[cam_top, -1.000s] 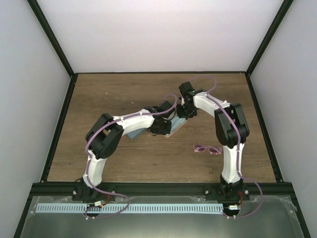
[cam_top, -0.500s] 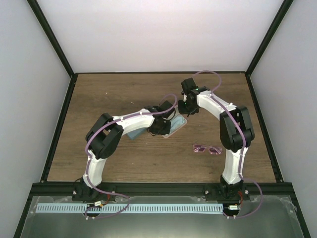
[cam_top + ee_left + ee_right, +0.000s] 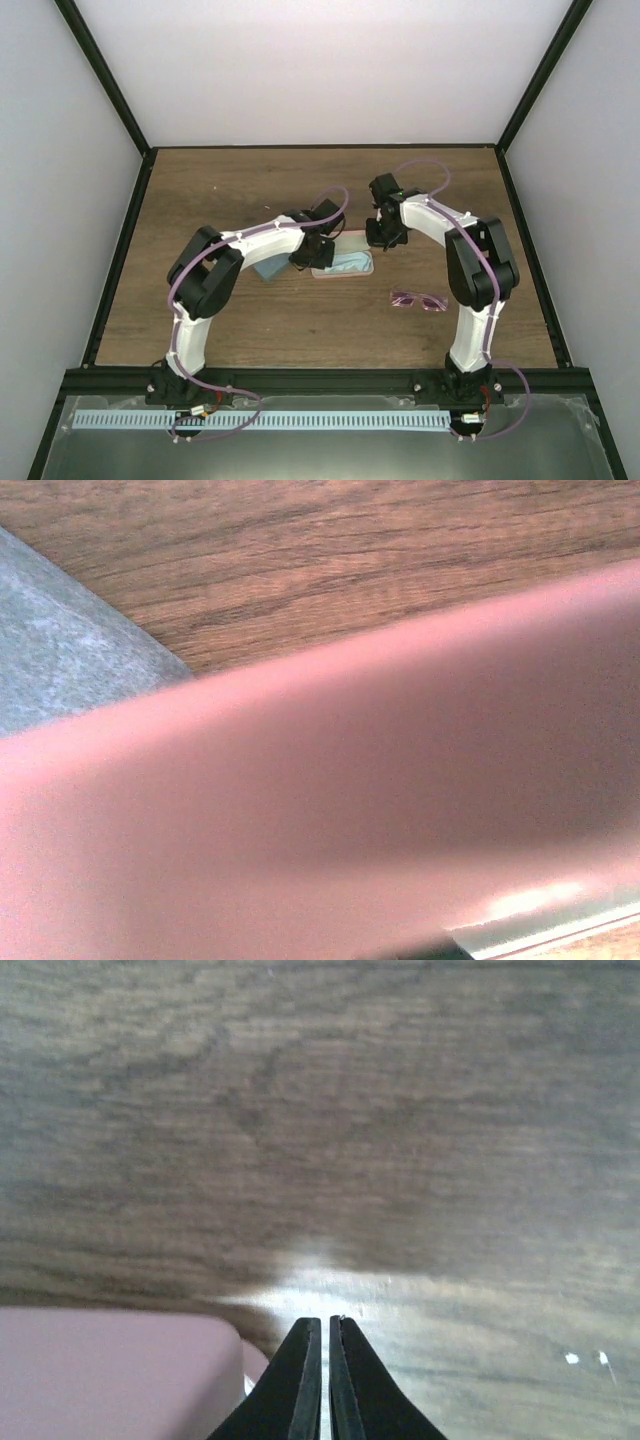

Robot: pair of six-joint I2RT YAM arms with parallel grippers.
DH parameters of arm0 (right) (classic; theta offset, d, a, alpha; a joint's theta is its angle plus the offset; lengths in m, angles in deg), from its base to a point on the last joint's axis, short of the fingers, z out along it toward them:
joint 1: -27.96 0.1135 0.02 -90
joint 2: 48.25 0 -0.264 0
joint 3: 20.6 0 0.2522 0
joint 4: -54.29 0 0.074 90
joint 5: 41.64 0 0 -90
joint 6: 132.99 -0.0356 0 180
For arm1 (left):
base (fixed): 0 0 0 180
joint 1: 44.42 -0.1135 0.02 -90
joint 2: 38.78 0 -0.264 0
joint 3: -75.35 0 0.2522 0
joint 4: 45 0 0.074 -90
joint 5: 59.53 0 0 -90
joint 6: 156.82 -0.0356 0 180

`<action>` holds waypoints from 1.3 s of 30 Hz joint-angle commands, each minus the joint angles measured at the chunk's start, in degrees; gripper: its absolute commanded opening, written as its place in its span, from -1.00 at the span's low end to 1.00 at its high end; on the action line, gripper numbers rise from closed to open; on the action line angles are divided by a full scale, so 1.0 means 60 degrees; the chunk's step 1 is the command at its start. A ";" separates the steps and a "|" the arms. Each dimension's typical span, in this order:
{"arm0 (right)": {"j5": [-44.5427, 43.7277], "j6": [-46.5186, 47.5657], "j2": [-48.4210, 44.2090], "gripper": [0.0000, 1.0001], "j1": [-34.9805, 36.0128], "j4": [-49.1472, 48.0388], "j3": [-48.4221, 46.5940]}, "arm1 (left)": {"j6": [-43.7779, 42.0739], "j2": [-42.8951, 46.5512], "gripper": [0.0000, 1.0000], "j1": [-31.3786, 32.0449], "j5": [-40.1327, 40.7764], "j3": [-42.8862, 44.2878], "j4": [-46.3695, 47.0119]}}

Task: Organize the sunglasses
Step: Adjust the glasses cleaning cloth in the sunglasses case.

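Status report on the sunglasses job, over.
Right gripper shut, empty, beside pink case. Left gripper at case, jaws hidden. One pair of sunglasses loose on table, nothing on it.

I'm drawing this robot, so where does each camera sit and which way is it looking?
Top: high above and behind the robot, looking down at the table; left claw and right claw both show.
Left wrist: on the left wrist, nose-close to the pink case, wood beyond; no claw shows.
Right wrist: on the right wrist, looking low over the wood; its shut claw tips poke in below.
Shared: both wrist views catch the pink case.
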 commanded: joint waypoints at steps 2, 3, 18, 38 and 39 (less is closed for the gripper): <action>0.0156 -0.0236 -0.0997 -0.93 -0.0058 -0.0279 0.0582 | 0.0089 0.0477 -0.69 0.0025 -0.0602 -0.0171 0.0232; 0.0179 -0.0266 -0.1041 -0.93 -0.0067 -0.0300 0.0686 | 0.0117 0.0500 -0.68 0.0035 -0.0731 -0.0198 0.0291; 0.0603 -0.0313 -0.1499 -0.94 -0.0033 -0.0448 0.1385 | 0.0501 0.0406 -0.48 0.0080 -0.1563 -0.0711 0.0795; 0.0677 -0.0186 -0.1699 -0.93 0.0161 -0.0393 0.1792 | 0.1099 -0.0467 -0.44 0.0261 -0.1257 -0.0313 0.1090; 0.0674 -0.0192 -0.1702 -0.93 0.0174 -0.0404 0.1806 | 0.1102 -0.0511 -0.44 0.0269 -0.1237 -0.0311 0.1092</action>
